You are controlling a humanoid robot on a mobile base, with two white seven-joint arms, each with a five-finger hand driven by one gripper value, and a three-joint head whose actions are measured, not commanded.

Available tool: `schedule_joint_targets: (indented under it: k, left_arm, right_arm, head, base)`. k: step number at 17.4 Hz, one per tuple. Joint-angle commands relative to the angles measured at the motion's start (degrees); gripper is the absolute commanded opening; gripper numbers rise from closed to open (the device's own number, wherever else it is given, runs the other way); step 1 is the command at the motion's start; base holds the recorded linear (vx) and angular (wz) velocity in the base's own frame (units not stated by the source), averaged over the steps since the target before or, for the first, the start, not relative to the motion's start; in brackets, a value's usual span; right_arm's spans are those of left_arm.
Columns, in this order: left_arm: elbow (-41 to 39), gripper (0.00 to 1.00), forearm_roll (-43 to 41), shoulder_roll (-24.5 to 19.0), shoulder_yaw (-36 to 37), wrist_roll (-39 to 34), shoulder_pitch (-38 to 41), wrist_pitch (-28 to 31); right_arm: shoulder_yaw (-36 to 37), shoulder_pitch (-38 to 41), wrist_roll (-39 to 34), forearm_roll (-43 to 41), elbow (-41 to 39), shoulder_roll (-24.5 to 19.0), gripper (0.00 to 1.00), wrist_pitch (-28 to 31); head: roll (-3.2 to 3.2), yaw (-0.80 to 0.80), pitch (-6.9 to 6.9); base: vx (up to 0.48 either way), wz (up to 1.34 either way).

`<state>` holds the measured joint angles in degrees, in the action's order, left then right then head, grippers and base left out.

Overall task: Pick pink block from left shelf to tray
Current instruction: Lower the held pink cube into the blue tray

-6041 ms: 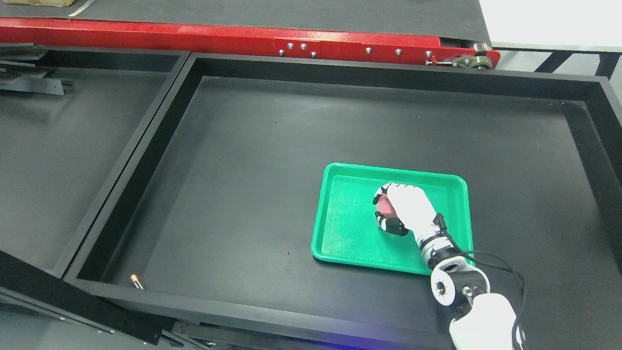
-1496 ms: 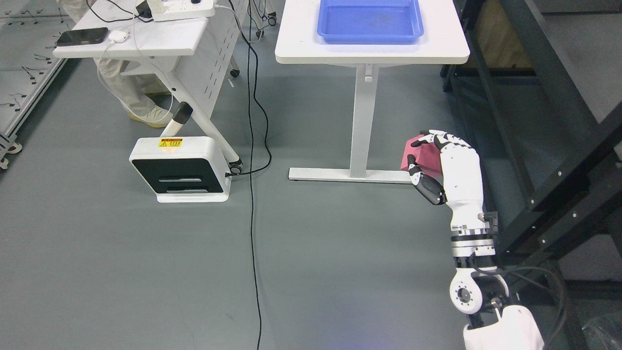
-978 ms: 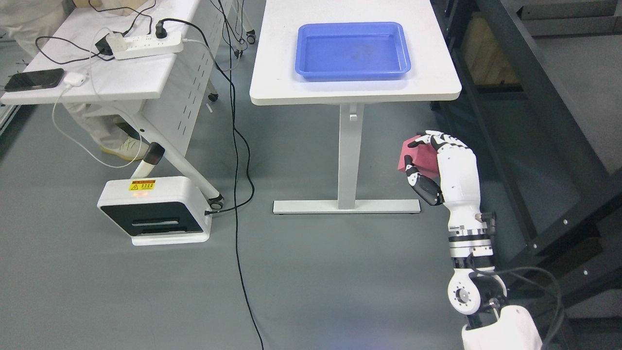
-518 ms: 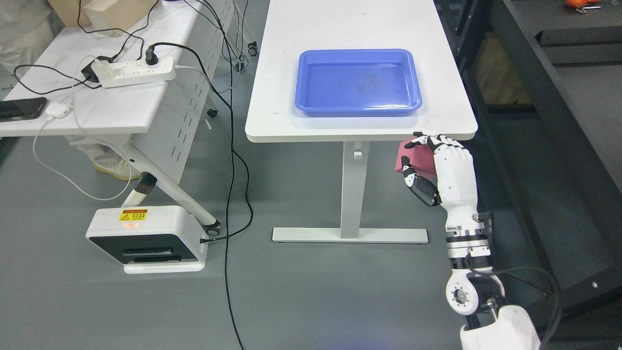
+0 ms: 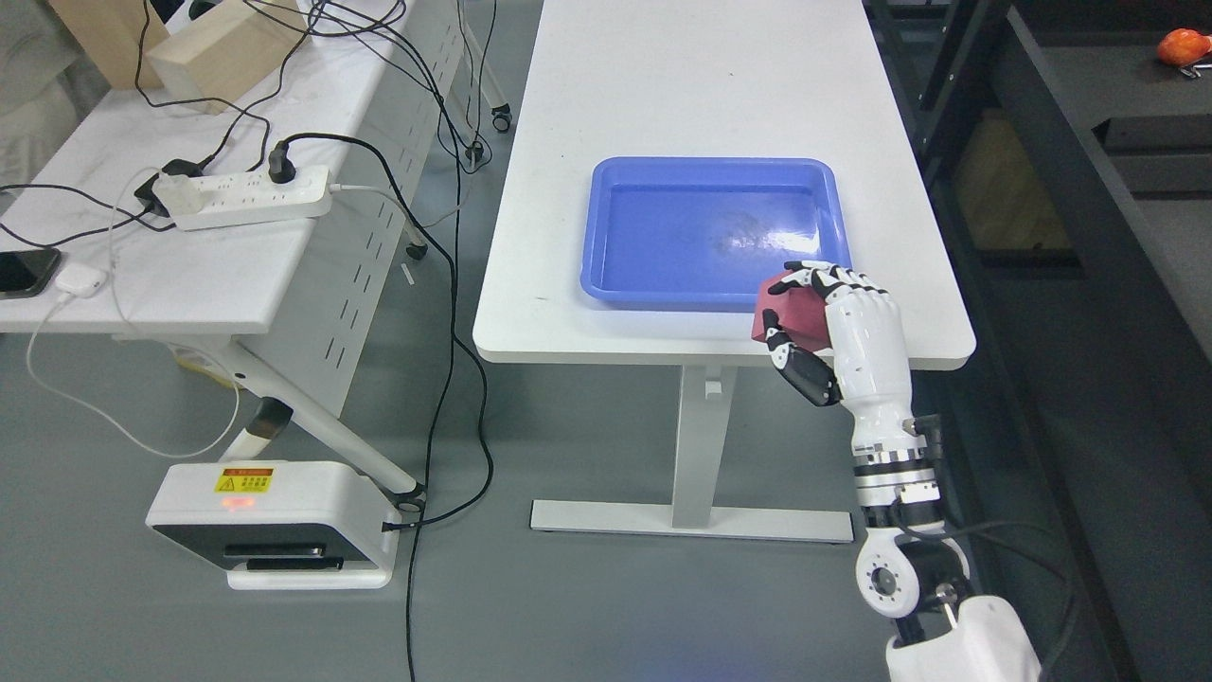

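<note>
Pink block [image 5: 789, 309] gripped beside blue tray [image 5: 606, 284].

Just one view given, head cam, set high & angled steeply down. White table [image 5: 701, 85] w/ blue tray [image 5: 606, 227] is seen mid-distance at centre, grey floor [image 5: 587, 606] below, right arm [image 5: 890, 474] framed close at lower right.

You have the tray [image 5: 606, 237] on the near half of the centre table [image 5: 701, 85]. Your right hand [image 5: 838, 327] is at the tray's near right corner, closed around the block [image 5: 791, 311], over the table's front edge. To the left stands a second table [image 5: 189, 265] carrying a power strip [image 5: 241, 197], with a box unit [image 5: 275, 526] on the floor before it. Shelving [image 5: 1089, 237] lies right.
</note>
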<state>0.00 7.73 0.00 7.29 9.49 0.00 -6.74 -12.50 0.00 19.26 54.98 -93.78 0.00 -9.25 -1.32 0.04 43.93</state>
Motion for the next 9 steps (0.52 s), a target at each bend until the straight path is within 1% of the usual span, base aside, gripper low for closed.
schedule_joint_targets:
  k: [1,5,9]
  left_arm:
    - [-1.0,1.00,0.0,-1.0,0.0,0.0,1.1,-0.1]
    - [-1.0,1.00,0.0,-1.0,0.0,0.0,1.1,0.0]
    - [-1.0,1.00,0.0,-1.0,0.0,0.0,1.1,0.0]
  right_arm:
    - [-2.8,1.4,0.0,0.8,0.0,1.0,0.05,-0.2]
    - [-4.0,1.4,-0.3,1.4,0.1,1.0,0.05,-0.2]
    - [-6.6,1.1,-3.3,3.1,0.1,1.0,0.05,0.5]
  head:
    - [0.00,0.00,0.00]
    - [0.00,0.00,0.00]
    - [0.00,0.00,0.00]
  base:
    - [0.254,0.02]
    - [0.227,0.01]
    - [0.181,0.00]
